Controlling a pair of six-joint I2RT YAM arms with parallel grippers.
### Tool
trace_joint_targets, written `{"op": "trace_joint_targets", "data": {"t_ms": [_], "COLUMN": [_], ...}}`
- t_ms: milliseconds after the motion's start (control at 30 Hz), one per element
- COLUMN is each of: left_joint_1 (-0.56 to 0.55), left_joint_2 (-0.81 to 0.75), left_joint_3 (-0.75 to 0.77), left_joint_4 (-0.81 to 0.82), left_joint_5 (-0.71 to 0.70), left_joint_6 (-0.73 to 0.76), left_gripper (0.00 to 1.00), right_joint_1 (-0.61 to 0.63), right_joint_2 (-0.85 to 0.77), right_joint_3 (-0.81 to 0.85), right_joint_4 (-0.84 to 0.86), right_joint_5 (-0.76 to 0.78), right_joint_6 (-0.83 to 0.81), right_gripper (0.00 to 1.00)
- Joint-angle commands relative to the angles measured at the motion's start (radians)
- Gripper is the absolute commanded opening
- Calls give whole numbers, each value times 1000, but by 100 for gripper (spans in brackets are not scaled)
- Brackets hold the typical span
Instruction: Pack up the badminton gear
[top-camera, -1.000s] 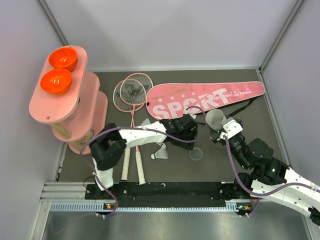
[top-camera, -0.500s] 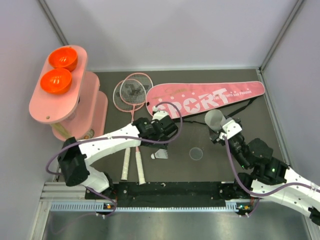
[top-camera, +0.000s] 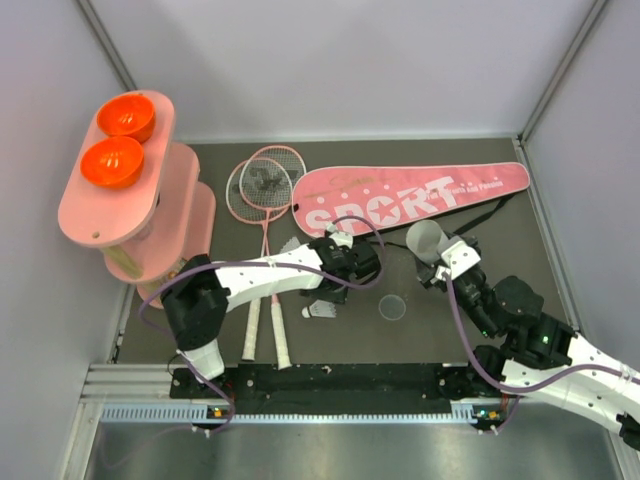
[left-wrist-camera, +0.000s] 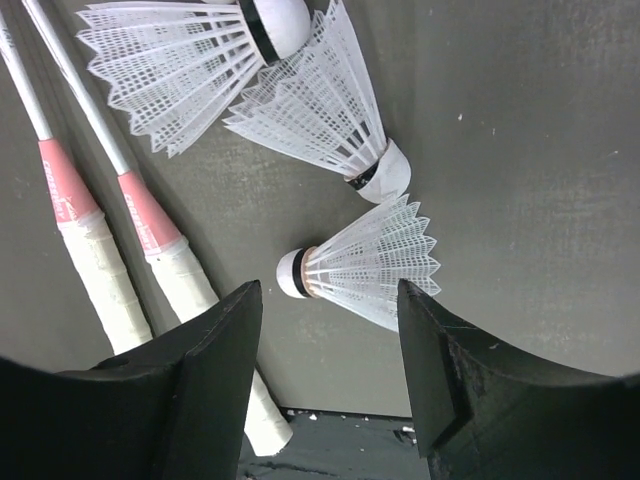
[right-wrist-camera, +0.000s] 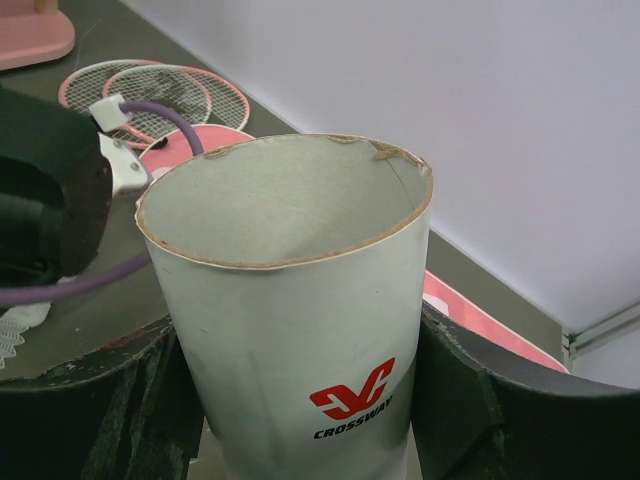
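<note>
My left gripper (top-camera: 326, 291) is open and empty, its jaws hanging just above a white feather shuttlecock (left-wrist-camera: 365, 265) that lies on the mat (top-camera: 320, 313). Two more shuttlecocks (left-wrist-camera: 320, 115) lie beyond it, beside the white handles (left-wrist-camera: 180, 270) of the two pink rackets (top-camera: 262, 188). My right gripper (right-wrist-camera: 300, 400) is shut on the white cardboard tube (right-wrist-camera: 290, 330), held upright with its open mouth up (top-camera: 428, 240). The pink "SPORT" bag (top-camera: 400, 200) lies flat behind both arms.
A small round translucent cap (top-camera: 392, 307) lies on the mat between the arms. The pink oval stand (top-camera: 120, 200) with two orange bowls (top-camera: 112, 160) stands at the far left. The black base rail (top-camera: 330, 378) runs along the near edge.
My left arm swung left, then back right, and its wrist now sits over the near shuttlecock. The right gripper and tube have barely moved.
</note>
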Motion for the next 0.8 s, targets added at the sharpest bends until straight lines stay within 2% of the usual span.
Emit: {"op": "trace_joint_targets", "data": {"t_ms": [0,100,300,500,533,600,700,733,767], "left_joint_1": [-32,-41,-52,-72,-73,-75,-76,-76,-76], "left_joint_2": [48,71,93,84,85,90,62,49,29], "left_joint_3": [57,68,39,-1,-9,-15,-24,-32,-37], "left_joint_4": [-3,-4,1,14,19,27,30,30,30], "left_joint_5": [-43,-54,-80,-89,-85,-83,-83,-88,-98], "left_joint_6": [-24,-20,-27,-41,-38,-34,-34,-34,-31], "left_gripper": [61,61,48,42,36,32,18,7,4], "right_joint_1": [3,1,3,1,3,3,3,3,3], "right_joint_2": [0,6,15,22,22,28,55,58,64], "right_joint_3": [43,40,29,41,38,32,41,46,46], "right_joint_4": [-8,-8,-2,-3,-3,1,-3,-5,-6], "right_joint_5": [-14,-19,-28,-36,-37,-42,-34,-33,-33], "right_joint_6": [54,61,73,78,83,84,77,77,80], "right_gripper": [49,49,49,49,49,49,49,49,49]}}
